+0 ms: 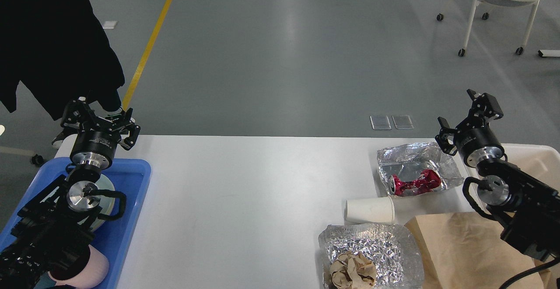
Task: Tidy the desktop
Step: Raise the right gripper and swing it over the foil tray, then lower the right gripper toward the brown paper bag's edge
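White tabletop (245,192) below both raised hands, left hand (101,120) released above blue tray (135,179), right hand (466,116) released near crumpled foil (415,160).

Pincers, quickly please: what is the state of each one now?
Left pincer: open, holding nothing, above the far end of the blue tray.
Right pincer: open, holding nothing, raised beside the foil sheet.

Tabletop (245,184) centre bare, wide free lane between blue tray (135,192) at left edge and right-side clutter: foil sheet with crushed red can (413,183), tipped paper cup (369,210), foil with crumpled brown paper (352,271), brown paper bag (463,249), cream bin (531,155) at far right.
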Available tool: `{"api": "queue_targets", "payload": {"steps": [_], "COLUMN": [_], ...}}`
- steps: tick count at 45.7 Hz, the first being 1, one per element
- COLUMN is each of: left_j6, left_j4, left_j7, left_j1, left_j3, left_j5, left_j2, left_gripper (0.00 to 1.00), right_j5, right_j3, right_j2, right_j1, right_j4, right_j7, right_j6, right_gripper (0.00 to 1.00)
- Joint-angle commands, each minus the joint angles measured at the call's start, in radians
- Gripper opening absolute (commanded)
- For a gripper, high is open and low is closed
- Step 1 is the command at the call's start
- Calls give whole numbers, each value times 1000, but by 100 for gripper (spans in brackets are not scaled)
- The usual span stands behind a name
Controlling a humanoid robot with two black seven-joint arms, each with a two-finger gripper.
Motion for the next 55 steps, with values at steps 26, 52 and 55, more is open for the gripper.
{"api": "queue_targets", "payload": {"steps": [26, 52, 55], "left_j6": [0, 0, 0], "left_j4": [0, 0, 0], "left_j7": [0, 0, 0], "left_j1": [0, 0, 0], "left_j3": [0, 0, 0], "left_j5": [0, 0, 0], "left_j2": [0, 0, 0], "left_gripper": [97, 97, 97], "right_j5": [-79, -60, -79], "right_j3": [-1405, -1534, -1545], "right_j2": [37, 54, 61], "right_j1": [520, 801, 801], "right_j4": [-7, 139, 147], "right_j7": [-38, -35, -39], "right_j6": [-23, 497, 501], "right_gripper": [100, 100, 100]}}
